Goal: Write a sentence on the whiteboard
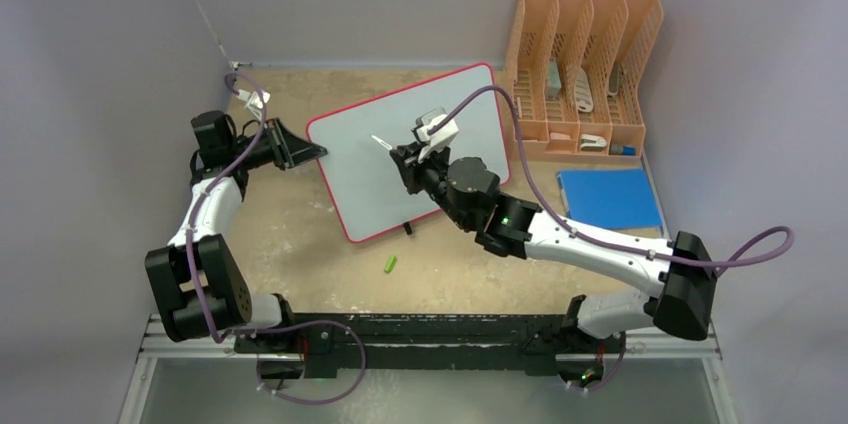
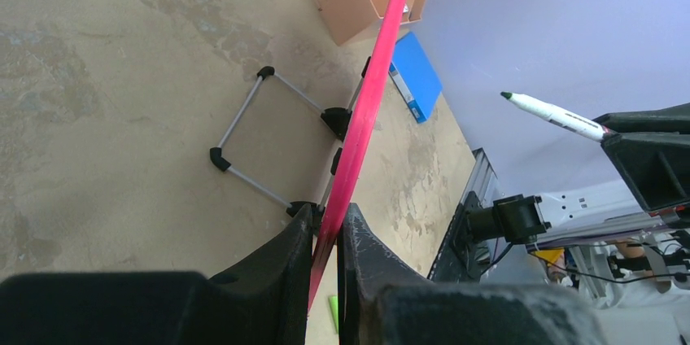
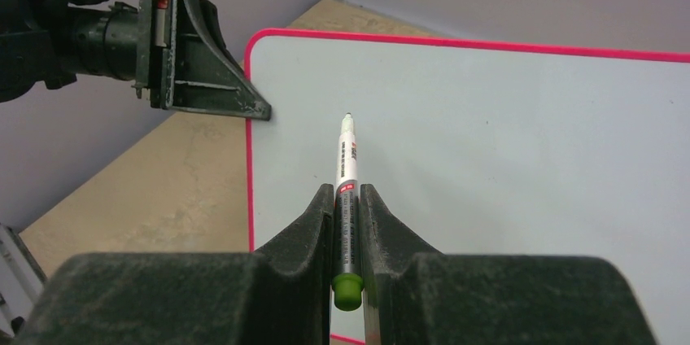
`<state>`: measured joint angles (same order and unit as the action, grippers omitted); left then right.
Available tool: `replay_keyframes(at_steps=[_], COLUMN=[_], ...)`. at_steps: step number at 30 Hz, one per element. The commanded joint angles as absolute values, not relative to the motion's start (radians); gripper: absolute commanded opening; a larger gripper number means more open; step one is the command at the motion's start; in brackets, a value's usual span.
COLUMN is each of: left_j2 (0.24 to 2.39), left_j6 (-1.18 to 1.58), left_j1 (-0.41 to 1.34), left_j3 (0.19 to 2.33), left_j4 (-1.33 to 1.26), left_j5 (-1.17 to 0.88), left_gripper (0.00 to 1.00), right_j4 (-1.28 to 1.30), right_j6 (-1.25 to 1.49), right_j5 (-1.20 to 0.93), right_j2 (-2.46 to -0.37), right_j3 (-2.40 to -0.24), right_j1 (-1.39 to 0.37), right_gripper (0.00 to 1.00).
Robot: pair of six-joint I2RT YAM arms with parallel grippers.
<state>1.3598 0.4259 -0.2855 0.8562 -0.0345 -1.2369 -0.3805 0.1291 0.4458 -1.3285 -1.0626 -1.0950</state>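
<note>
The whiteboard [image 1: 365,189] stands propped and tilted at the middle of the surface [image 1: 300,254]. At its 9 o'clock edge the left tool [image 1: 314,152] pinches the red rim between narrow jaws. Over the board's middle the right tool [image 1: 410,156] clamps a marker [image 1: 382,142], its tip pointing to 10 o'clock; whether it touches the face I cannot tell. A green cap [image 1: 391,264] lies at the board's 6 o'clock.

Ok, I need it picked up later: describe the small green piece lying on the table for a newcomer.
Find the red-rimmed whiteboard mid-table. Just off its near edge, toward the arm bases, lies the green piece: short, bright, alone on tan tabletop.
</note>
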Motion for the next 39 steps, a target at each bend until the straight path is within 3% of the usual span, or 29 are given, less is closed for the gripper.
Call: replay_keyframes(at_steps=[1,39], left_j2=[1.359,1.355], left_j6=[0.382,0.351], left_j1=[-0.278,-0.252], left_j3=[0.870,0.885], left_j4=[-0.002,0.045], left_j5=[-1.197,-1.153], left_gripper=[0.00,0.00], right_j4=[-0.454,-0.451], right_j6=[0.098,0.028], right_j5=[0.516,0.681], right_j2=[-1.336,-1.611], right_j3=[-1.114,-1.311], right_j1=[-1.113,-1.178], right_gripper=[0.00,0.00])
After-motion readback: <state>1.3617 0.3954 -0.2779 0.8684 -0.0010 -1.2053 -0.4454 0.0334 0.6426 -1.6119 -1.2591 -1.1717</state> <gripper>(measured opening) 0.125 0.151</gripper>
